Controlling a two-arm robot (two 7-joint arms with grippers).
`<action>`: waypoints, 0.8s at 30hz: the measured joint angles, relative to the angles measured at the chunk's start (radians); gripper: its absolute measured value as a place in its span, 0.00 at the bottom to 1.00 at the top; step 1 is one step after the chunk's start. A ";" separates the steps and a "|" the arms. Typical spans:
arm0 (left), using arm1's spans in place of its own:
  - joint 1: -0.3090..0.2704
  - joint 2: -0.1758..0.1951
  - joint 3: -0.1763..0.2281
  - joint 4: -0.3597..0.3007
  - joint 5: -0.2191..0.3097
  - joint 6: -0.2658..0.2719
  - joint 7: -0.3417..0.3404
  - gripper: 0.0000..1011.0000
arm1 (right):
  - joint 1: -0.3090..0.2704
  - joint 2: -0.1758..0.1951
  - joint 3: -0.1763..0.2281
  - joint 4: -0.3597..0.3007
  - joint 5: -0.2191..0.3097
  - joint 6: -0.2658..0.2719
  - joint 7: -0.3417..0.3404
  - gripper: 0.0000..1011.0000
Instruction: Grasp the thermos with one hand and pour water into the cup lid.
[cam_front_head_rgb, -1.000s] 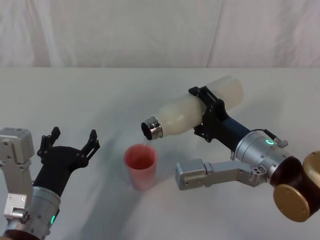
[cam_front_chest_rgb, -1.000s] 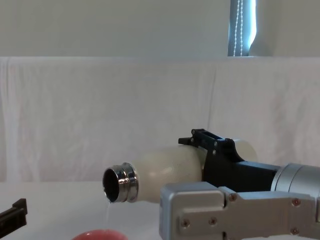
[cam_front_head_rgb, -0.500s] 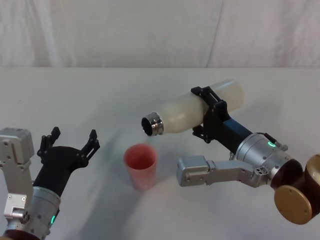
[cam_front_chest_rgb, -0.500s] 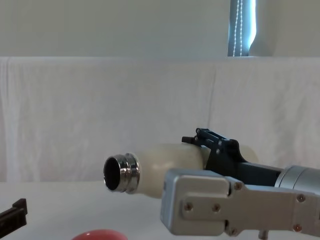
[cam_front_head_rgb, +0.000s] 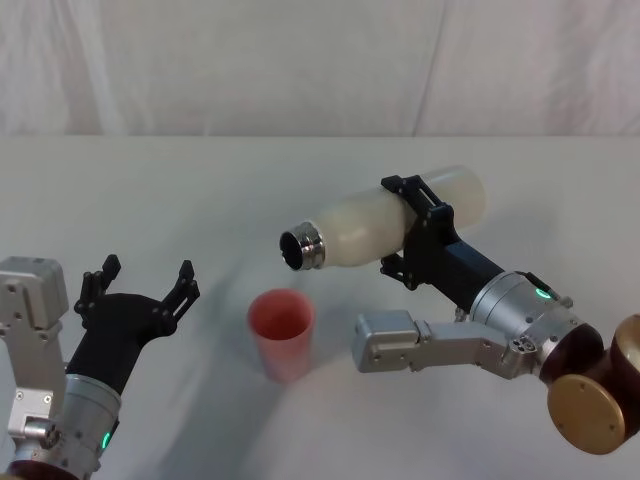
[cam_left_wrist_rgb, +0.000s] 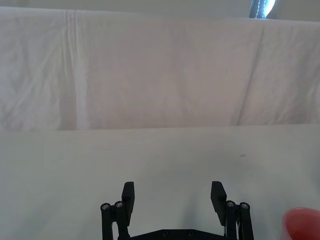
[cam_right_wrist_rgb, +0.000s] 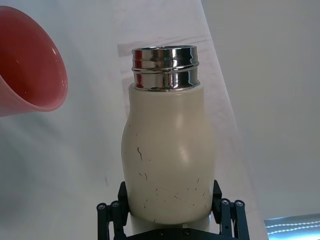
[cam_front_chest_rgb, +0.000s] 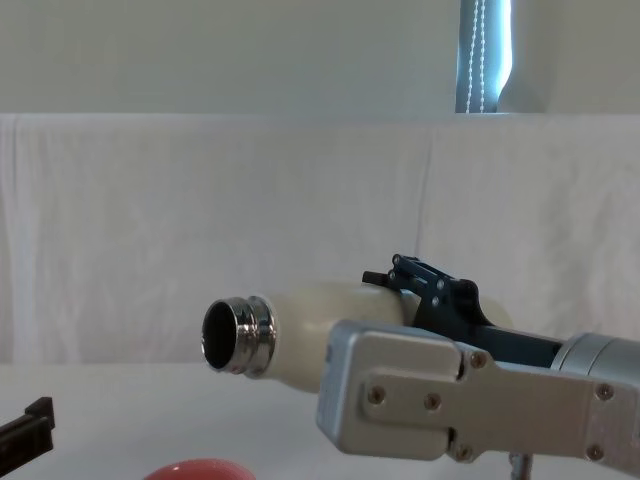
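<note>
Head view: thermos held about level above the surface, steel neck pointing to the robot's left, mouth just above and slightly behind the cup lid.
Right claw: clamped round the thermos body near its middle; in the right wrist view the fingers sit on both flanks of the bottle.
Left claw: jaws spread wide, holding nothing, parked low near the cup lid's left.
Cup lid: upright, mouth open, standing free on the surface; no stream visible at the neck.
Risk, spill: any dribble from the rim could land behind the cup, since the mouth is not squarely over it.
Risk, slip: smooth rounded body, gripped at one band only; a quick tilt could twist it.
Risk, knock: light cup, easily tipped by the neck.
</note>
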 joint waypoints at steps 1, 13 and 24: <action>0.000 0.000 0.000 0.000 0.000 0.000 0.000 0.99 | 0.000 0.000 0.000 -0.001 0.000 0.000 0.000 0.95; 0.000 0.000 0.000 0.000 0.000 0.000 0.000 0.99 | -0.005 0.001 0.002 -0.010 -0.006 0.000 0.004 0.95; 0.000 0.000 0.000 0.000 0.000 0.000 0.000 0.99 | -0.030 -0.016 0.044 -0.029 0.080 -0.008 0.021 0.95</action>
